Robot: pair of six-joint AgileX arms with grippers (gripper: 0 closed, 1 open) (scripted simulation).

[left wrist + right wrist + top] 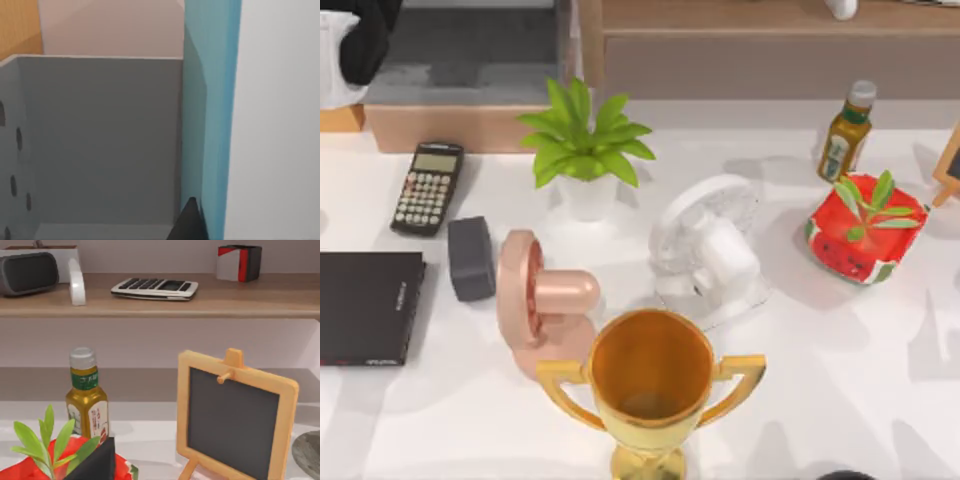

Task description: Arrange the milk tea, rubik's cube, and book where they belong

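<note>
Teal-blue cover of the book (pixel 212 110) runs upright through the centre-right of the left wrist view, beside the grey box (pixel 100 140) with a perforated side wall; a dark fingertip (pixel 189 225) shows at the bottom edge against the book, though whether the left gripper pinches it cannot be told. In the top view, the grey box (pixel 470 50) sits upper left. In the right wrist view, a small red, white and black box stands on the shelf (pixel 160 302), upper right, near a calculator (pixel 155 288). Below stand a bottle (pixel 87 395) and small chalkboard easel (pixel 235 415). Whether the right gripper's fingers are spread cannot be told.
</note>
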